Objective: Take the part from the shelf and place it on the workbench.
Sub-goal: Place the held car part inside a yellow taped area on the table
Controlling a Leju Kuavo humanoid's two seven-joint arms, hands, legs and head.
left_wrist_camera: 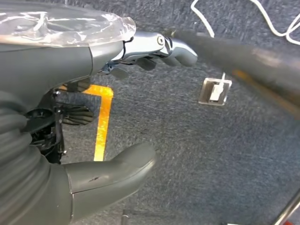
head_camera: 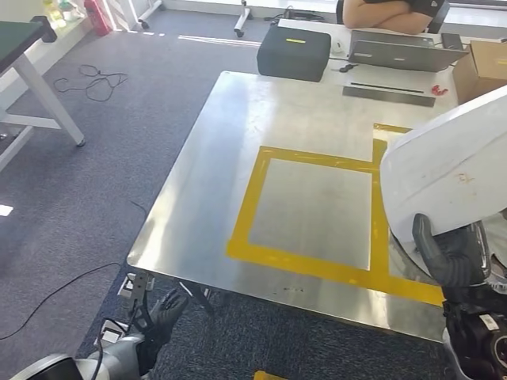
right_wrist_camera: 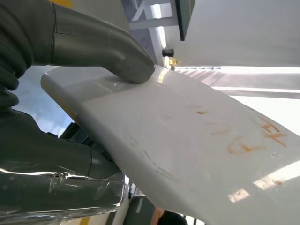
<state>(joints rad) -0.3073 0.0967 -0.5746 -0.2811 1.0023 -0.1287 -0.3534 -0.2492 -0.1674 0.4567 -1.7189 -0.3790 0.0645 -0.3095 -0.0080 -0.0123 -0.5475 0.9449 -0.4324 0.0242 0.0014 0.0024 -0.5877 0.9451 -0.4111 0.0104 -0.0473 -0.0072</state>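
From the head view I see my right hand (head_camera: 454,257) raised at the right edge of the workbench (head_camera: 197,198), gripping the part (head_camera: 445,170), a large white curved panel. The right wrist view confirms the grip: the thumb (right_wrist_camera: 116,56) presses on the upper face of the part (right_wrist_camera: 198,140) near its edge, the remaining fingers close beneath it. The part is held off the surface, tilted, over the yellow-taped outline (head_camera: 310,265) at the bench's right side; I cannot tell whether any of it touches the bench.

My left hand (head_camera: 162,317) hangs low, below the bench's near edge, over grey carpet (head_camera: 89,198). In the left wrist view its thumb (left_wrist_camera: 113,171) and fingers (left_wrist_camera: 176,49) are extended and apart, holding nothing.

A dark case (head_camera: 294,52) and a laptop (head_camera: 394,49) lie beyond the far end.
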